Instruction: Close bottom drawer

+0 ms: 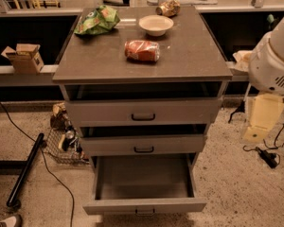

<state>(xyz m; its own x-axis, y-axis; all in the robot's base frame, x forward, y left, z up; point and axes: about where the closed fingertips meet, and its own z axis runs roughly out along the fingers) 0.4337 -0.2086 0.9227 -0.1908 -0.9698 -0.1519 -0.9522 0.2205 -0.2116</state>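
The bottom drawer (144, 205) of the grey cabinet is pulled far out, and its plain grey inside shows with nothing in it. Its small dark handle (145, 212) sits at the centre of the front, near the lower edge of the view. The middle drawer (143, 144) and the top drawer (143, 111) each stand out a little, with a dark gap above each. My gripper (261, 119) hangs as a pale yellowish piece under the white arm (274, 56), to the right of the cabinet. It is higher than the cabinet top and touches nothing.
On the cabinet top (189, 56) lie a green bag (97, 20), a white bowl (155, 24), a red can (142, 50) and a crumpled packet (168, 8). A wire basket (61, 145) and a black pole (24, 169) are on the floor to the left, a cardboard box (23, 57) is on the left ledge, and cables with a plug (267, 156) are at right.
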